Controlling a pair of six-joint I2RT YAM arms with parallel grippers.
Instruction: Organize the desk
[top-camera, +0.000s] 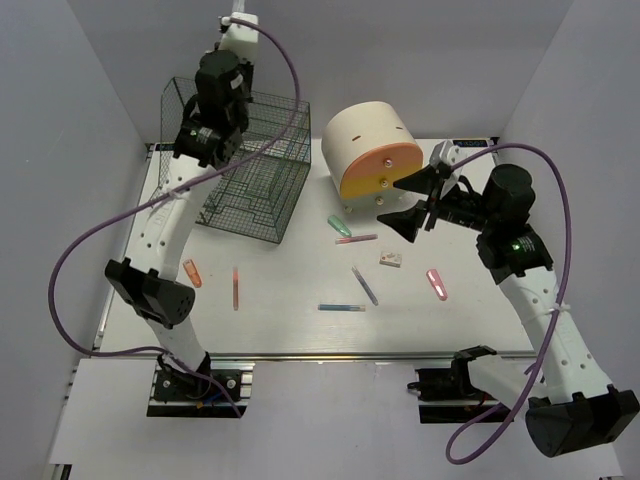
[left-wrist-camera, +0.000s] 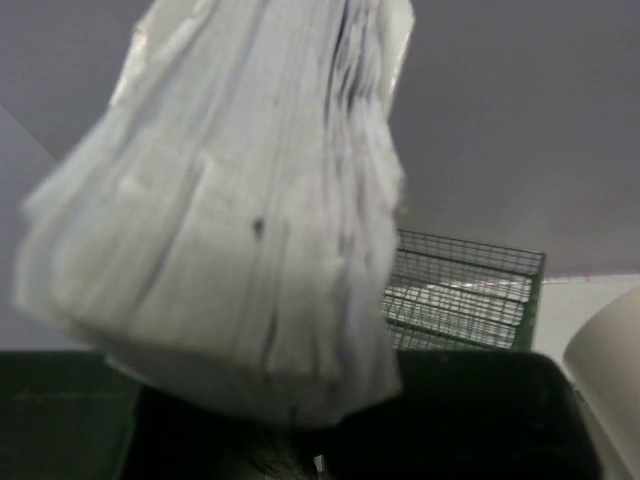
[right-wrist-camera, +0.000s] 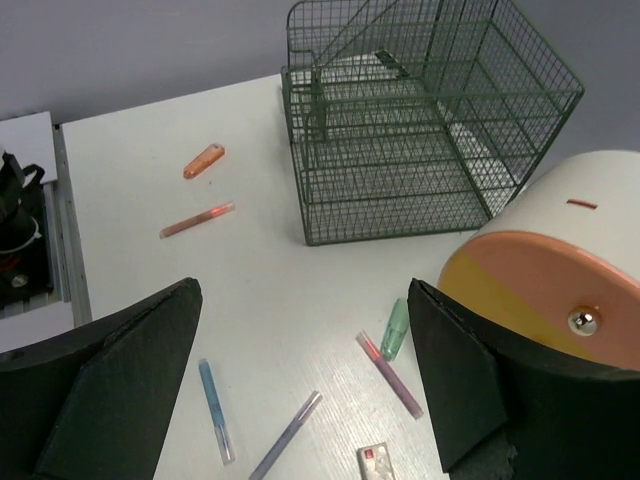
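The white desk (top-camera: 290, 335) carries scattered items: a green cap (top-camera: 339, 226), a purple-pink pen (top-camera: 356, 239), a small white eraser-like piece (top-camera: 390, 260), a purple pen (top-camera: 365, 286), a blue pen (top-camera: 341, 307), a pink cap (top-camera: 436, 283), an orange cap (top-camera: 192, 272) and an orange pen (top-camera: 236, 288). My left gripper (top-camera: 238, 48) is raised high above the wire rack, shut on a white stack of paper (left-wrist-camera: 240, 210); its fingers are hidden in dark blur. My right gripper (right-wrist-camera: 305, 380) is open and empty above the desk (right-wrist-camera: 150, 150), beside the drawer unit.
The dark green wire rack (top-camera: 250, 165) stands at the back left, also in the right wrist view (right-wrist-camera: 420, 120). The cream drawer unit with its orange-yellow front (top-camera: 372, 150) stands at the back middle. A silver rail (top-camera: 330, 355) runs along the near edge.
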